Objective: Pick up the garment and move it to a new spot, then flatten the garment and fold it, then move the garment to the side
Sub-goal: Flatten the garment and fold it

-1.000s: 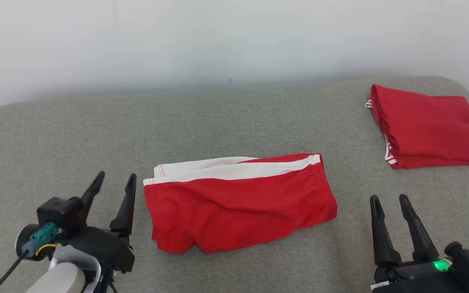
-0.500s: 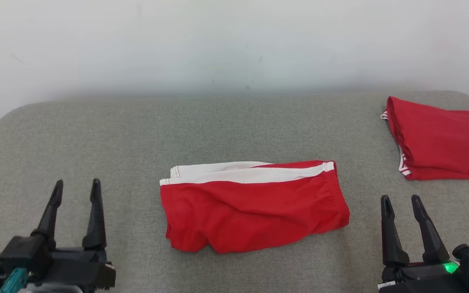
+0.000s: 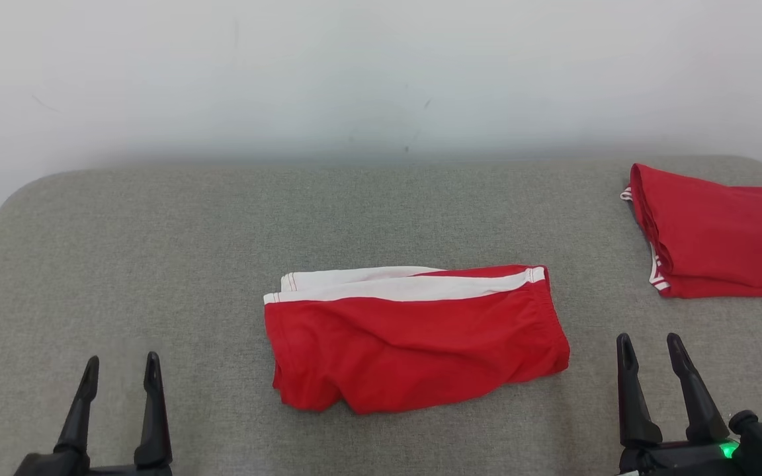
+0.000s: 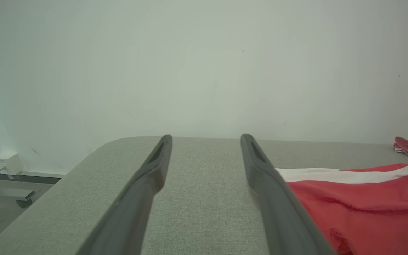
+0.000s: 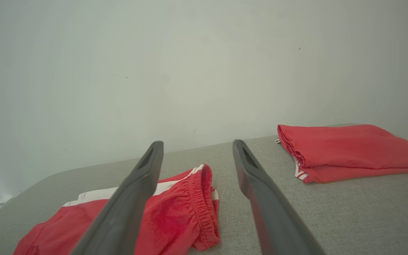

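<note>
Fingers of the left hand (image 3: 122,362) rise at the lower left of the head view, spread wide with nothing between them, over a bare stretch of the grey desk (image 3: 156,251). That arm's wrist view adds a small white box (image 4: 8,162) low by the wall, beyond the desk's left end. Red shorts (image 3: 414,344) with a white side stripe lie folded at the middle of the desk, between the two hands and touching neither. The right wrist view looks at them end-on, so the gathered elastic waistband (image 5: 200,198) at their right end is plainest there. The right hand (image 3: 649,340) stands at the lower right, equally wide and empty. A second folded red garment (image 3: 718,231) lies at the far right, well apart from the shorts.
</note>
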Available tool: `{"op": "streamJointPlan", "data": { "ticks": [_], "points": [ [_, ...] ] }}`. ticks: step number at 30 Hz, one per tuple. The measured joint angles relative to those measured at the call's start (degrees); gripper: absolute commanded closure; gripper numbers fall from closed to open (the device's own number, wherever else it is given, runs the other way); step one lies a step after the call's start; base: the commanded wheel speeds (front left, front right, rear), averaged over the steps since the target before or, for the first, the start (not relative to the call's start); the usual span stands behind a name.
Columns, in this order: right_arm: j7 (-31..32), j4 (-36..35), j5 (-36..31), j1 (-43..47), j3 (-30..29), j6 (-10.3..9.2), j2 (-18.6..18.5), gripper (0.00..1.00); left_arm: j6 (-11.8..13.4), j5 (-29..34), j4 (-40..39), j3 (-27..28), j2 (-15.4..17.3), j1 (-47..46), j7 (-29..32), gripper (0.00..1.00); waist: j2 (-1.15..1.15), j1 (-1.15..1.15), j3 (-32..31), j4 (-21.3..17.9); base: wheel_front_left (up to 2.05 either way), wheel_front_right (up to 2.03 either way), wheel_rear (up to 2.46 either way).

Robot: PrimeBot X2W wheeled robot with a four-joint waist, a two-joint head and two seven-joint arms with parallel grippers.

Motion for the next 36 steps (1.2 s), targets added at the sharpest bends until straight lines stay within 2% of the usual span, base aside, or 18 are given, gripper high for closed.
{"op": "streamJointPlan", "data": {
  "ticks": [11,23,29,36],
  "points": [
    [-0.1,2.6,-2.1,0.8,0.2,0.00,0.5,0.00,-2.5,6.5,1.3,1.8,-2.2,2.1,0.0,0.00,0.00,0.00,0.0,0.1,0.00,0.00,0.00],
    [-0.1,5.6,-3.3,0.3,-0.1,0.00,0.7,0.00,-4.5,8.4,2.9,3.4,-4.5,2.0,0.0,0.00,0.00,0.00,0.4,0.3,0.00,0.00,0.00],
    [-0.1,7.5,-4.0,-5.3,0.8,0.00,0.1,0.00,-5.4,8.9,3.1,3.8,-5.2,1.2,0.0,0.00,0.00,0.00,0.9,0.8,0.00,0.00,0.00],
    [3.3,14.6,-5.3,-14.0,0.5,0.00,-0.9,0.00,-6.0,9.2,3.7,3.4,-6.0,-0.5,0.0,0.00,0.00,0.00,2.0,2.3,0.00,0.00,0.00]
  ]
}}
